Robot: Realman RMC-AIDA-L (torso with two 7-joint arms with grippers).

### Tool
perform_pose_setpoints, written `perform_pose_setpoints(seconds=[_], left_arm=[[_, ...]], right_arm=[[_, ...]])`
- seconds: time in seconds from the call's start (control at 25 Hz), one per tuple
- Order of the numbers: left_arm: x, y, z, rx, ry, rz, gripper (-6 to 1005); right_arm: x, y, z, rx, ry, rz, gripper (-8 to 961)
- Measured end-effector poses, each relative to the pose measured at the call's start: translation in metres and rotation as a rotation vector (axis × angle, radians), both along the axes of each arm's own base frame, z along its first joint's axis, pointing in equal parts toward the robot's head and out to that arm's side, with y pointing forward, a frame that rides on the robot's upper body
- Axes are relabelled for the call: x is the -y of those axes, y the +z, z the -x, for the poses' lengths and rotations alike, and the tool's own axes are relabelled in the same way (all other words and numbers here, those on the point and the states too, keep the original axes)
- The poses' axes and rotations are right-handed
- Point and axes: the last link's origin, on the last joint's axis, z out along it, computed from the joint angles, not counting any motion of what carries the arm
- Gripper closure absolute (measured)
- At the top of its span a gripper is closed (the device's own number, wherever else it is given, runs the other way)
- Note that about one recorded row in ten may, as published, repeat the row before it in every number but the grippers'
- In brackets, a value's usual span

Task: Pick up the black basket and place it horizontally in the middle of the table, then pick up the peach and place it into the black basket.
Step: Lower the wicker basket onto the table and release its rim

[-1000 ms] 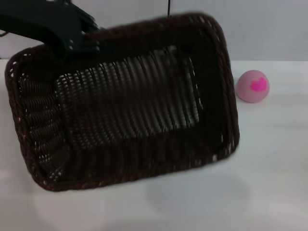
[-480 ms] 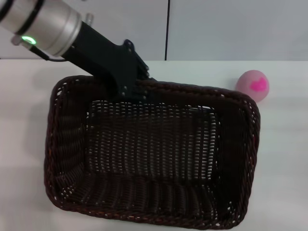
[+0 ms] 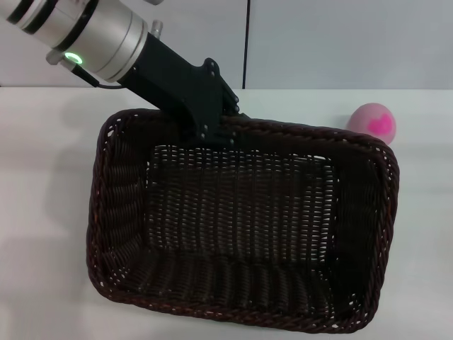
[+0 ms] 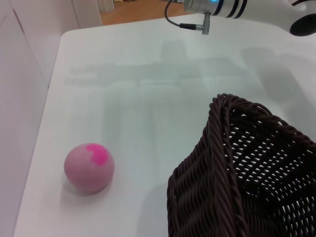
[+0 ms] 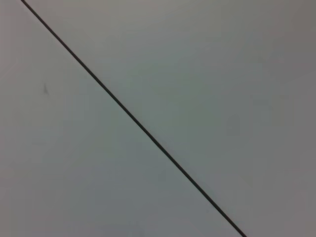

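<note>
The black basket [image 3: 241, 227] fills the middle of the head view, open side up, its long side lying roughly across the white table [image 3: 42, 184]. My left gripper [image 3: 221, 129] reaches in from the far left and is shut on the basket's far rim. I cannot tell whether the basket rests on the table. The peach [image 3: 373, 125] lies on the table just beyond the basket's far right corner, apart from it. The left wrist view shows the peach [image 4: 89, 167] and a corner of the basket [image 4: 222, 168]. My right arm [image 4: 222, 7] shows only there, parked far off.
A pale wall with a dark vertical seam [image 3: 247, 42] stands behind the table. The right wrist view shows only a plain surface crossed by a dark line [image 5: 133, 118]. Bare tabletop [image 4: 148, 89] lies between the basket corner and the right arm.
The basket swung from a steep tilt towards the camera to open side up, then shifted a little to the right with my left gripper still on its rim. The peach has not moved.
</note>
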Motion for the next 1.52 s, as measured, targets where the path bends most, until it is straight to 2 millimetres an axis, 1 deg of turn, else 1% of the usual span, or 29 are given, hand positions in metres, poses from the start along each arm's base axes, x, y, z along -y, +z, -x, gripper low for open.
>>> perform_pose_setpoints(seconds=[0.2,0.32,0.48,0.52,0.6,0.84,0.92,1.04,1.12,1.32,1.52], left_arm=[[-0.001,-0.002,0.001,0.001,0.004,-0.001,770],[-0.006,-0.007,0.004,0.009,0.012,-0.02,759],[-0.006,-0.007,0.004,0.009,0.012,-0.02,744],[-0.008,-0.013,0.006,0.015,0.013,-0.019,740],[-0.009,-0.014,0.006,0.017,0.011,-0.02,733],[-0.01,-0.015,0.006,0.017,0.011,-0.022,710],[-0.011,-0.023,0.007,0.004,0.013,-0.024,703],[-0.011,-0.023,0.007,0.004,0.013,-0.024,692],[-0.014,-0.033,0.01,-0.005,0.03,-0.02,684],[-0.014,-0.037,0.01,-0.008,0.041,-0.016,666],[-0.015,-0.038,0.008,0.032,0.044,-0.024,647]], right_arm=[[-0.002,0.001,0.0,0.005,-0.002,0.0,398],[-0.003,0.001,0.0,0.004,-0.006,0.004,398],[-0.005,0.001,-0.001,0.004,-0.012,0.008,398],[-0.005,0.001,-0.001,0.004,-0.012,0.009,398],[-0.005,0.001,-0.001,0.004,-0.013,0.008,398],[-0.005,0.001,-0.001,0.003,-0.015,0.008,397],[-0.005,0.001,-0.002,0.002,-0.018,0.01,397],[-0.005,0.0,-0.002,0.0,-0.023,0.012,398],[-0.005,0.0,-0.002,-0.002,-0.023,0.013,398],[-0.005,0.0,-0.002,-0.004,-0.023,0.014,398],[-0.005,-0.001,-0.003,-0.006,-0.024,0.015,397]])
